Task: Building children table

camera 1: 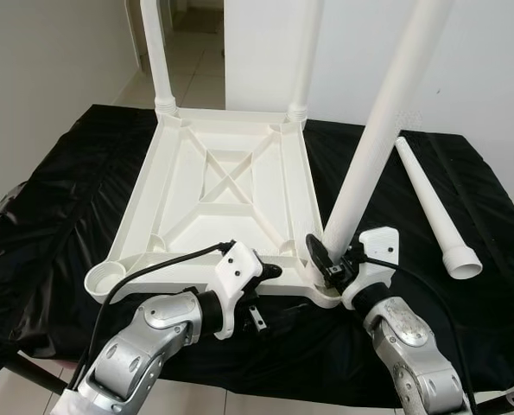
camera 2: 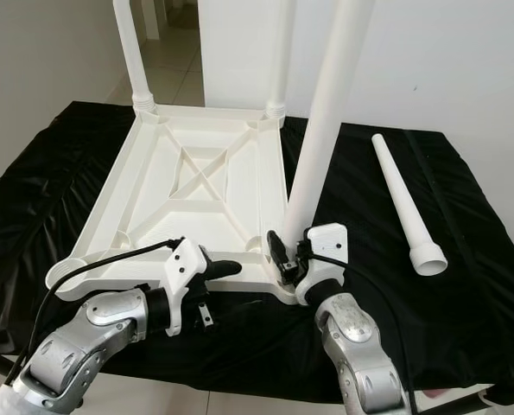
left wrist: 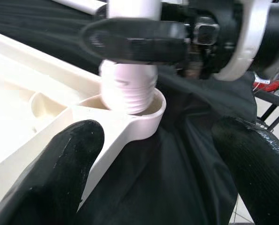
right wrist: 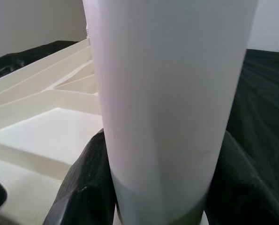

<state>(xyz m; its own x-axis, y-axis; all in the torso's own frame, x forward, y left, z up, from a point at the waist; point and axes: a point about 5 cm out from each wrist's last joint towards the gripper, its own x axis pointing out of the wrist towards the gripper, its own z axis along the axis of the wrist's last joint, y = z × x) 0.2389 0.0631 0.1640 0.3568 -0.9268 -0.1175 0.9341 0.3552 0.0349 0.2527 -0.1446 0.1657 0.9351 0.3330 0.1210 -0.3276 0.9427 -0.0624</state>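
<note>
A white plastic tabletop (camera 1: 213, 186) lies upside down on a black cloth. Two legs stand in its far corners, one on the left (camera 1: 157, 52) and one on the right (camera 1: 307, 52). My right gripper (camera 1: 330, 259) is shut on a third leg (camera 1: 382, 130), which leans to the right. Its threaded end (left wrist: 129, 89) sits in the near right corner socket (left wrist: 144, 119). My left gripper (camera 1: 263, 296) is open at the tabletop's front rim just left of that socket. One of its fingers (left wrist: 55, 164) rests by the rim and the other (left wrist: 256, 159) hangs over the cloth.
A fourth leg (camera 1: 429, 203) lies loose on the black cloth (camera 1: 58, 199) at the right. The near left corner socket (camera 1: 105, 278) holds nothing. The cloth-covered table's front edge runs just under my arms. A tiled doorway (camera 1: 196, 60) opens behind.
</note>
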